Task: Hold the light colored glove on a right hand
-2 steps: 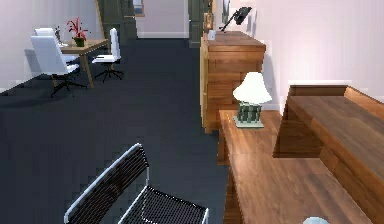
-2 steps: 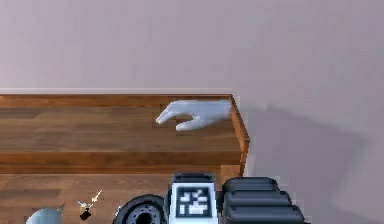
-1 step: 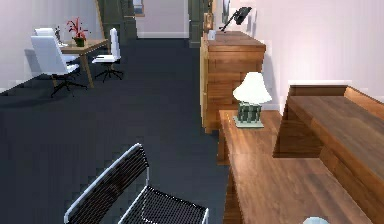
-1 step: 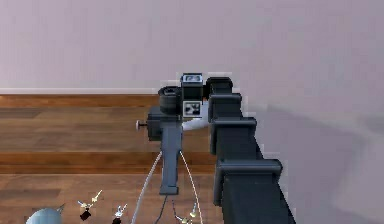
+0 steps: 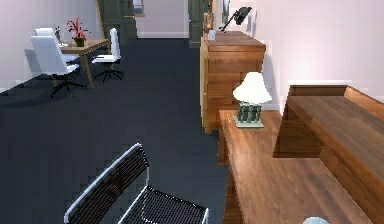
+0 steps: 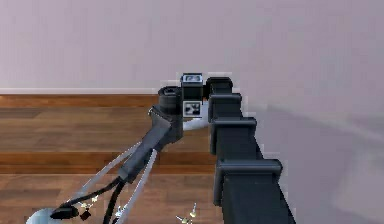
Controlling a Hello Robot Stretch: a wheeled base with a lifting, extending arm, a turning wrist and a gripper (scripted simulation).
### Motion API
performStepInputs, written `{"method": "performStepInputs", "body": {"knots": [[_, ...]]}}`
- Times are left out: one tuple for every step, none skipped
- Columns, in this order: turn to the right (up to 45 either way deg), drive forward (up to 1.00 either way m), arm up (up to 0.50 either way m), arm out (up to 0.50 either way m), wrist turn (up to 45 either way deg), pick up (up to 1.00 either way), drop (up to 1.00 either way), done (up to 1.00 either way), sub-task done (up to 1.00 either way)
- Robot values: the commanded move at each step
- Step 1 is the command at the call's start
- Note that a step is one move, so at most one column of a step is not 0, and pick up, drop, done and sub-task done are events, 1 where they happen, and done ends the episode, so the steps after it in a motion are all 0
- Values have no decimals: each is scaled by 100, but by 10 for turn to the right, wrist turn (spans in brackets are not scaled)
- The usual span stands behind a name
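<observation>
One pale lump [image 6: 42,216], perhaps the light glove, too small to call; lying on the desk [image 6: 60,130], well apart from the lamp [image 5: 251,95] at the desk's far end. Gripper [image 6: 100,204] slanted down over the desk toward that lump, fingertips near it; touching or not, unclear. Holding anything: cannot tell, with small pale bits [image 6: 190,213] on the desk around the fingers. Chair [image 5: 115,190] beside the desk. Risk, as judged: catching a wrong bit, or nudging the lump off the desk through a low, skewed reach.
</observation>
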Motion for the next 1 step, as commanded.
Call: {"method": "performStepInputs", "body": {"knots": [[0,0,0,0,450,0,0,0,0]]}}
